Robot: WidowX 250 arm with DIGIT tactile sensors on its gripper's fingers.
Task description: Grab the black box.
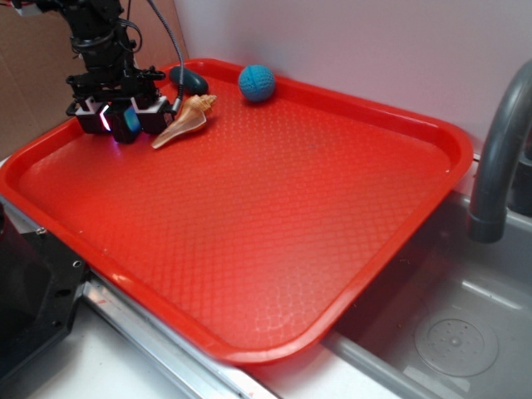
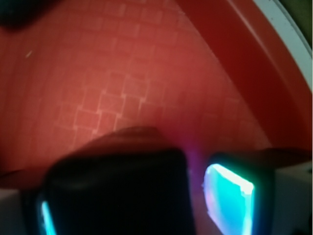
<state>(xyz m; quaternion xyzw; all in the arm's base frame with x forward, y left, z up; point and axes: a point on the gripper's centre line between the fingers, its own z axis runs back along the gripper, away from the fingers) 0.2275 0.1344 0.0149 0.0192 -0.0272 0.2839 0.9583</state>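
Black box (image 2: 117, 193) sits at the far left back corner of the red tray (image 1: 274, 249), between the two fingers of the gripper (image 1: 123, 118). The gripper is low over the tray and spread a little wider than the box, with nothing clamped yet. In the wrist view the box lies up against the left glowing pad, and a strip of bare tray shows between it and the right pad (image 2: 228, 196).

That uneven gap is the first risk. If the jaws close as they stand, the right finger probably travels alone until it touches. That could push the box sideways or turn it, and with rounded edges it may squirt out instead of seating. I cannot tell from either view how deep the pads reach down the box's sides. A shallow pinch would likely let it drop on the lift.

Just right of the gripper lies a seashell (image 1: 183, 120), its narrow end close to the right finger. Any sideways correction that way would likely knock it. Behind the shell rests a dark teal pebble (image 1: 189, 81), which could be mistaken for the target. Further right, a blue ball (image 1: 257, 83) sits near the back rim, well clear.
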